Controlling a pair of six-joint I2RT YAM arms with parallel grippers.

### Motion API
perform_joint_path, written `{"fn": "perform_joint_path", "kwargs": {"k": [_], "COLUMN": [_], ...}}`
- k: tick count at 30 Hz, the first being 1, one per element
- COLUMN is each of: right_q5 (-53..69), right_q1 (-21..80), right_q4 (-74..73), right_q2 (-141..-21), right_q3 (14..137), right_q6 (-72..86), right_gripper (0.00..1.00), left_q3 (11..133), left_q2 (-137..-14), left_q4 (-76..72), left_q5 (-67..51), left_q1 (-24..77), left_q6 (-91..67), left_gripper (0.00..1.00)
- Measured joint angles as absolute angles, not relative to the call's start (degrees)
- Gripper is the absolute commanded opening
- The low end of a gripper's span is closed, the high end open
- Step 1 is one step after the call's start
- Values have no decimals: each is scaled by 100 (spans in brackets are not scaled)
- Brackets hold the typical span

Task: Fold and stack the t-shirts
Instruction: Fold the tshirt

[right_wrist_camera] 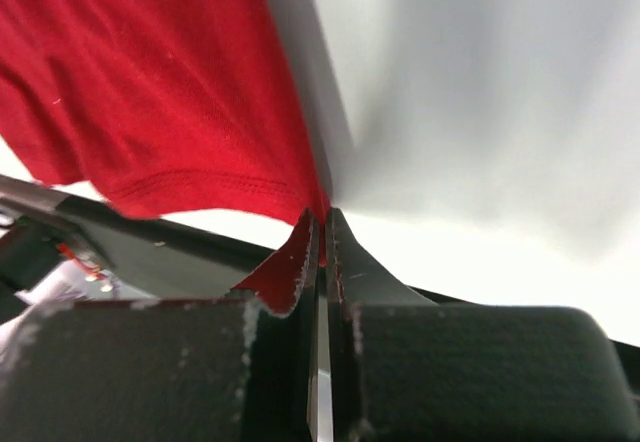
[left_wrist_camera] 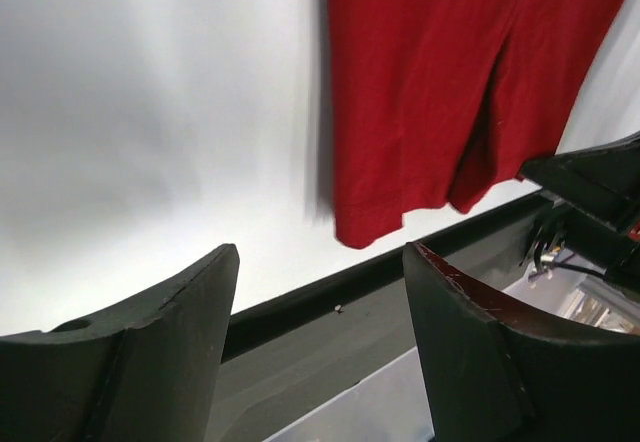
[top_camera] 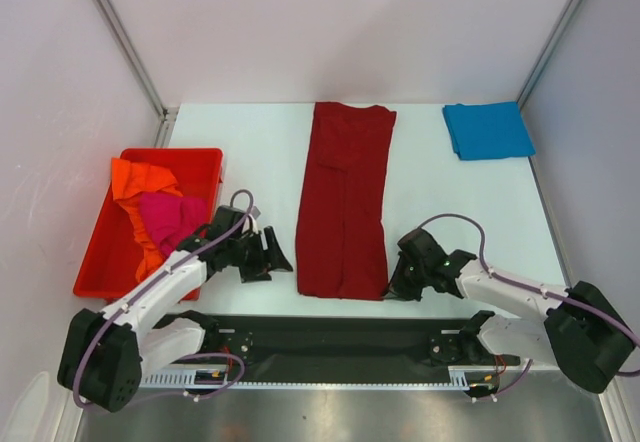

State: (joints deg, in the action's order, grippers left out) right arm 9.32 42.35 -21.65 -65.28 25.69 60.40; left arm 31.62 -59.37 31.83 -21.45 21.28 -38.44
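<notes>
Dark red tee point(top_camera: 342, 202), lengthwise near-to-far

Four t-shirts: dark red point(top_camera: 342, 202), blue point(top_camera: 488, 130), orange point(top_camera: 138, 176), pink point(top_camera: 172, 218). One bin point(top_camera: 98, 260). Two: left pincer point(top_camera: 270, 253), right pincer point(top_camera: 393, 286).

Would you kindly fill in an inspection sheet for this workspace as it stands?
Surface: white table, smooth and flat.
Job's things: dark red t-shirt flat mid-table, folded lengthwise; blue t-shirt folded, far right; orange t-shirt and pink t-shirt crumpled in the red bin.
Clutter: nothing seen.
Grippers: left gripper open, empty, beside the dark red t-shirt's near left corner; right gripper shut on its near right corner.
Cables: left cable and right cable loop over the wrists.
Surroundings: plain white walls.
</notes>
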Motion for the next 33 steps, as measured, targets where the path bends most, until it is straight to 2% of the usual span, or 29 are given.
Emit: {"fn": "perform_joint_path", "kwargs": {"k": [7, 9, 11, 21, 33], "right_q5": [1146, 1170, 1199, 1212, 1212], "right_q1": [4016, 4007, 4001, 3999, 3999], "right_q4": [-2217, -2154, -2110, -2106, -2141], "right_q2": [-6252, -6189, -6158, -6154, -6139], "right_q3": [2250, 2189, 2150, 2147, 2152], "right_q6": [5680, 5688, 5693, 5666, 5645], "right_gripper": [0, 0, 0, 0, 0], "left_q3": [2665, 2539, 2416, 2300, 2217], "left_q2": [-6228, -6235, -6235, -6635, -7054], "left_q4": [2724, 2543, 2327, 1420, 926], "left_q5": [-2305, -2357, -2447, -2652, -2773], "left_q1": [2720, 2849, 2928, 3089, 3277], "left_q6": [-4431, -4659, -4862, -5472, -5747], "left_gripper": [69, 58, 52, 54, 50]}}
